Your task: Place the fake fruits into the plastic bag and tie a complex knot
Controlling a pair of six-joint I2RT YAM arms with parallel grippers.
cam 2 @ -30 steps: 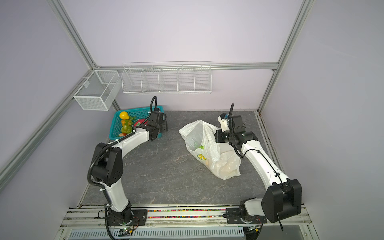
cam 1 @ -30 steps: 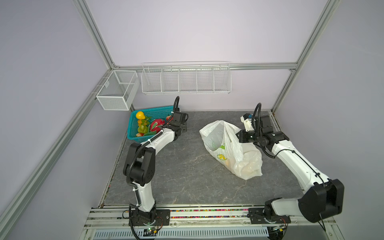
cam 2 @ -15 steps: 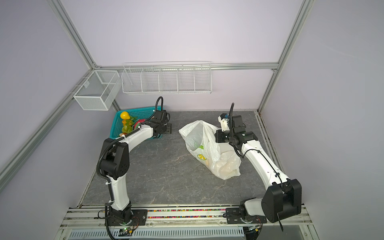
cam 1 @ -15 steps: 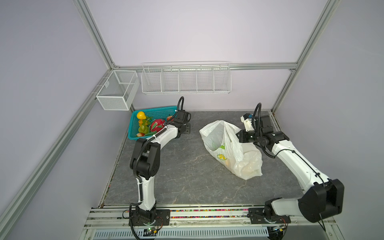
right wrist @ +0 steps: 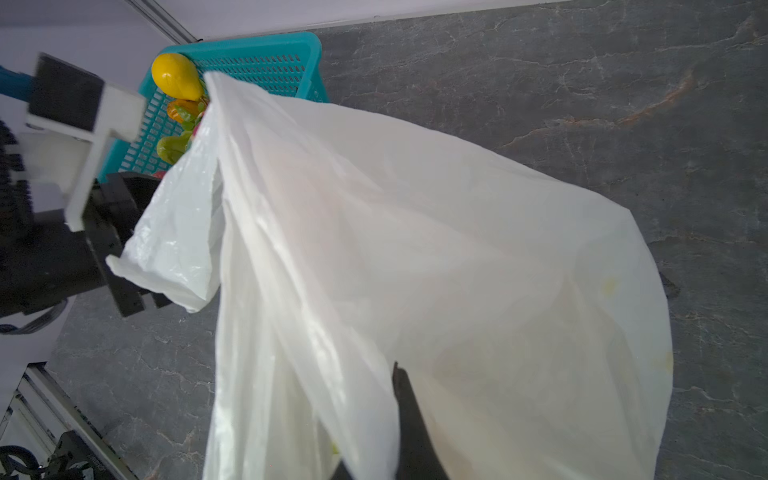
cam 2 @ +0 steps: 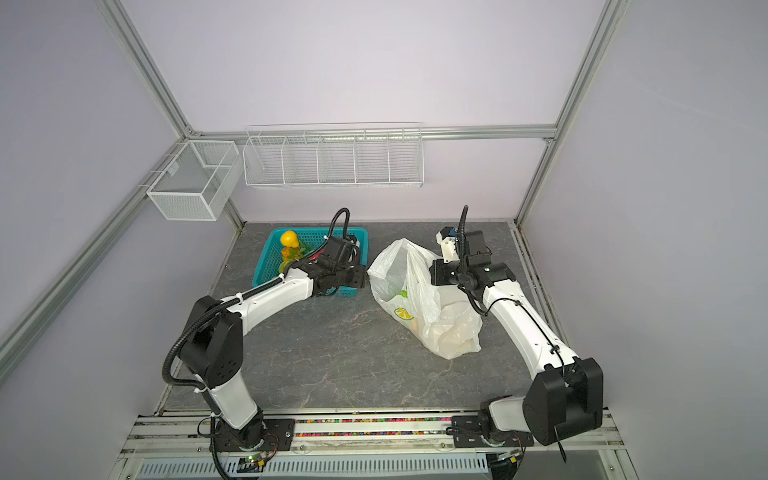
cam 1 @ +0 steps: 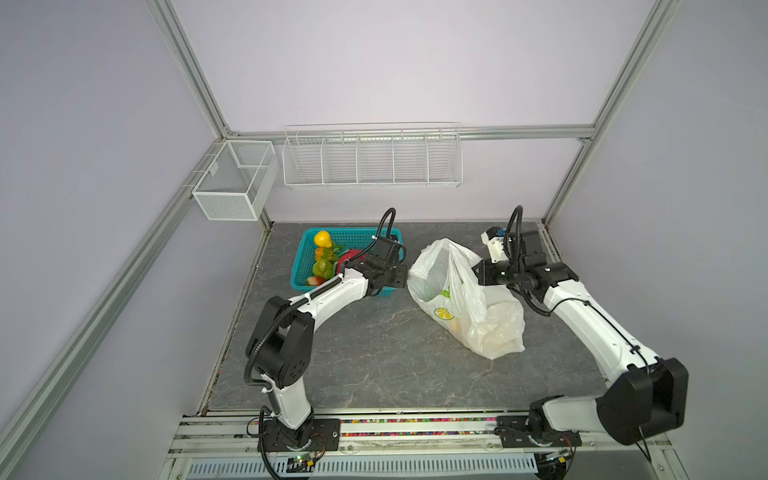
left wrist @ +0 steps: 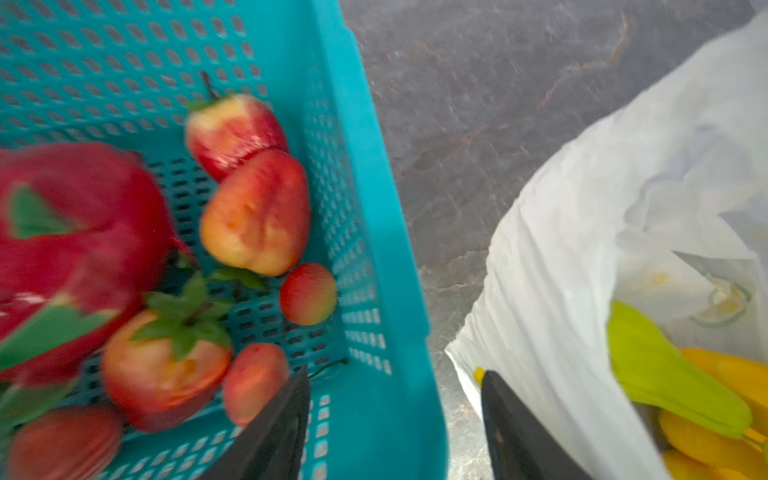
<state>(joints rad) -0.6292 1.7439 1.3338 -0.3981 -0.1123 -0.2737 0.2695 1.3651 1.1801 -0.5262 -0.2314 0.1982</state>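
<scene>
The plastic bag (cam 1: 478, 307) (cam 2: 436, 316) lies on the table with its mouth held up and open. My right gripper (cam 1: 478, 272) (cam 2: 433, 272) (right wrist: 390, 399) is shut on its upper edge. Yellow bananas (left wrist: 727, 399) and a green piece (left wrist: 665, 374) lie inside it. More fake fruits fill the teal basket (cam 1: 303, 266) (left wrist: 374, 208): a yellow one (cam 1: 322, 239) (cam 2: 289, 239), a dragon fruit (left wrist: 75, 232) and strawberries (left wrist: 162, 365). My left gripper (cam 1: 388, 276) (cam 2: 353, 278) (left wrist: 395, 395) hangs open and empty over the basket's wall beside the bag. No knot is in view.
A white wire rack (cam 1: 372, 156) and a mesh box (cam 1: 232, 180) hang on the back and left walls. Grey stone tabletop (cam 1: 374, 353) stretches in front of the bag and basket. The left arm's wrist (right wrist: 120, 249) is close to the bag's mouth.
My left gripper and the basket have moved closer to the bag. The right arm and the bag have stayed still.
</scene>
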